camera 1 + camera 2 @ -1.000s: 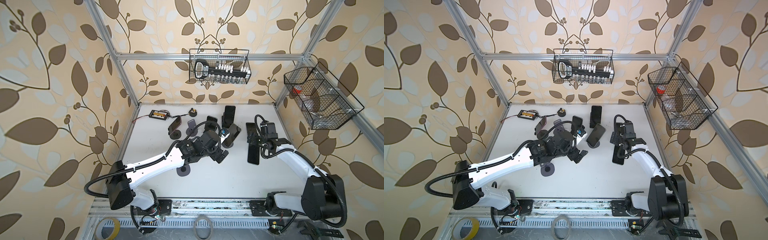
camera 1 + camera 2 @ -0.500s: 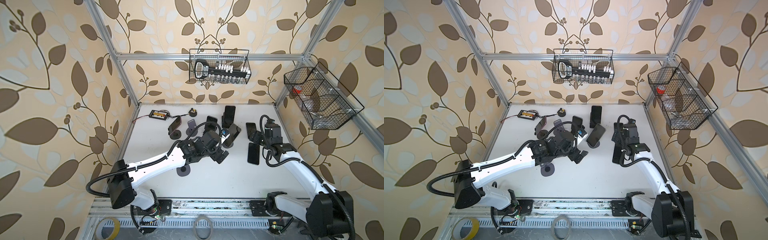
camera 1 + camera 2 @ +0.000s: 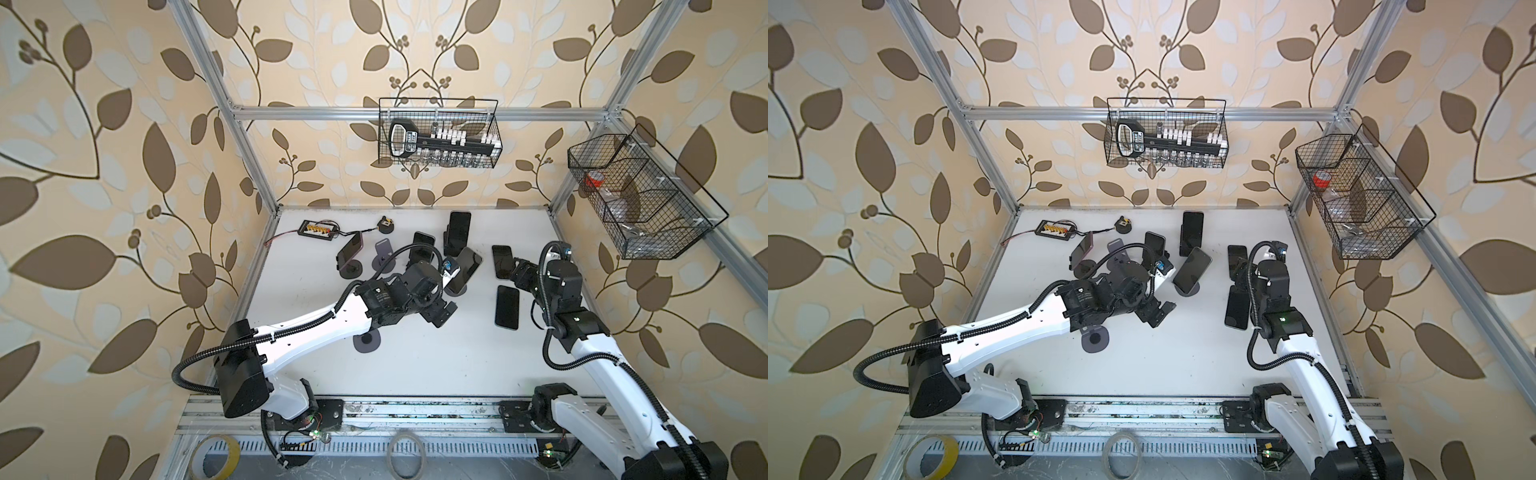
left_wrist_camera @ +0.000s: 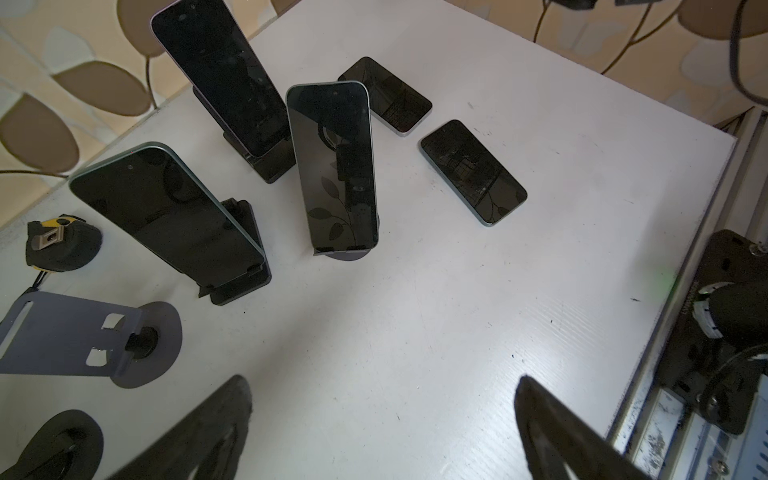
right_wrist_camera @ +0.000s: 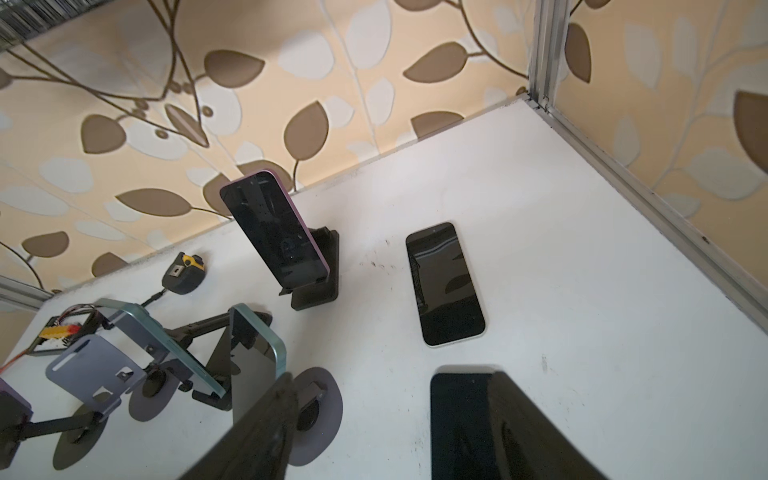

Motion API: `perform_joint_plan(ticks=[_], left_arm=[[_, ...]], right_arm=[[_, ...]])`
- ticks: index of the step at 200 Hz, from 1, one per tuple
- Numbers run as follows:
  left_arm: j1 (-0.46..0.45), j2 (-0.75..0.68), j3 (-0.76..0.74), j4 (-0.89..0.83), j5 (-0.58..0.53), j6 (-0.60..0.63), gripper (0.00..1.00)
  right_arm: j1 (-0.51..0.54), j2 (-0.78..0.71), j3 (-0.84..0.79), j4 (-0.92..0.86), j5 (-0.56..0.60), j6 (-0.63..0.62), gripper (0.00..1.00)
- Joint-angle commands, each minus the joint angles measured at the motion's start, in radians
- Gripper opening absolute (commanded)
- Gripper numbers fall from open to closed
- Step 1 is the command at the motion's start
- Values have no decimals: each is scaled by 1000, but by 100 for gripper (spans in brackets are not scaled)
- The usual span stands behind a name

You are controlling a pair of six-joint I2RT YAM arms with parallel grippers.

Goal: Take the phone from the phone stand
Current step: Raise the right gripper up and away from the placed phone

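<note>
Slate-blue phone with a dark glass screen (image 4: 334, 166) leans in its dark round-footed stand (image 4: 351, 254) near the middle of the white surface (image 3: 415, 374), untouched. It is the one being gone for, by my reading.

Part of the work looks done. One black-screened phone (image 3: 502, 261) lies flat at the right with a second flat phone (image 3: 507, 306) just in front of it, and a lavender sheet-metal stand (image 3: 384, 249) stands empty. A purple-edged phone (image 3: 459, 224) and a teal-edged phone (image 3: 422, 245) are among those still propped.

The left arm reaches low across the middle. The left fingers (image 4: 216, 424) are spread wide and empty, aimed at the slate-blue phone but short of it. The right arm is folded at the right, and the right fingers (image 5: 523, 428) are apart over the second flat phone — clamping nothing.
</note>
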Motion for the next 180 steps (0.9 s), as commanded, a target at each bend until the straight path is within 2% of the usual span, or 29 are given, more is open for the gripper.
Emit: perform_joint_plan(ticks=[1, 20, 59, 159, 180], left_arm=[[-7, -8, 3, -3, -11, 34, 99], [-6, -13, -1, 1, -7, 43, 99], [38, -42, -17, 23, 84, 33, 99], [118, -70, -17, 29, 91, 4, 99], [144, -84, -23, 38, 112, -5, 99]], right_arm=[[3, -24, -6, 55, 24, 4, 72], [3, -28, -1, 85, 12, -2, 74], [5, -33, -1, 145, -15, 24, 78], [56, 46, 35, 156, -183, 46, 76], [90, 70, 53, 148, -184, 48, 76]])
